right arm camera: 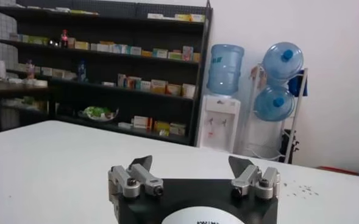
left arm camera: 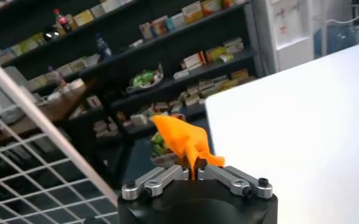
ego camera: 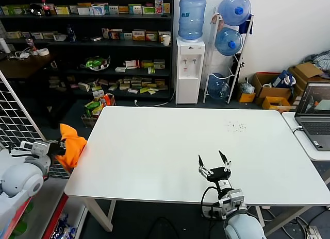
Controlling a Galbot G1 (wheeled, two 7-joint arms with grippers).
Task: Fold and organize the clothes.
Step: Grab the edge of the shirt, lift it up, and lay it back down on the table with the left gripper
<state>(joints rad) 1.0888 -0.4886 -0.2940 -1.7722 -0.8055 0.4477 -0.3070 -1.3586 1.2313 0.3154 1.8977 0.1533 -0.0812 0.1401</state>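
The bright orange T-shirt (ego camera: 72,144) hangs bunched off the left edge of the white table (ego camera: 170,151), beside it rather than on it. My left gripper (ego camera: 61,146) is shut on a fold of the shirt just left of the table's left edge. In the left wrist view the orange fabric (left arm camera: 182,141) rises from between the closed fingers (left arm camera: 167,176). My right gripper (ego camera: 212,162) is open and empty, hovering over the table's front edge right of centre; its spread fingers (right arm camera: 141,167) show in the right wrist view. No lettering is visible on the shirt.
A wire-grid rack (ego camera: 15,120) stands at far left, close to the left arm. A laptop (ego camera: 314,113) sits on a side table at right. Shelves (ego camera: 103,43), a water dispenser (ego camera: 190,69) and bottle rack (ego camera: 229,48) stand behind. Small dark specks (ego camera: 237,126) lie on the table.
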